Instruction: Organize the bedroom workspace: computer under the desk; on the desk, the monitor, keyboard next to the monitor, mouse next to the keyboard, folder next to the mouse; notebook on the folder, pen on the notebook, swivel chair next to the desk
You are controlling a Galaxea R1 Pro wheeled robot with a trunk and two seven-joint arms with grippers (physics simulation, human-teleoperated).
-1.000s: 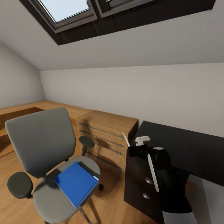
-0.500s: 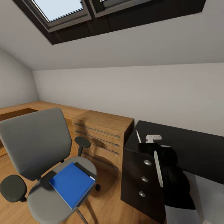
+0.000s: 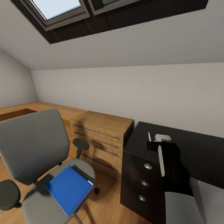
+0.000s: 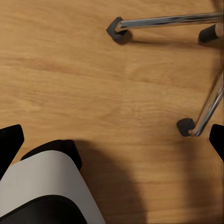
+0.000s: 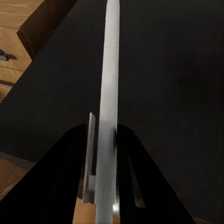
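Most of the job remains: we see the blue folder (image 3: 69, 189) lying on the chair (image 3: 34, 146) seat, well apart from the black counter (image 3: 189, 149). Our right tool (image 5: 106, 154) is clenched on a thin white pen (image 5: 108, 93) above that counter; the left tool's state we cannot tell.

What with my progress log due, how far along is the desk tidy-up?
Nothing looks finished yet. In hand: the right tool is shut on a thin pale flat item, held edge-up above the desk. To do: the folder lies on the swivel chair seat, not on the desk.
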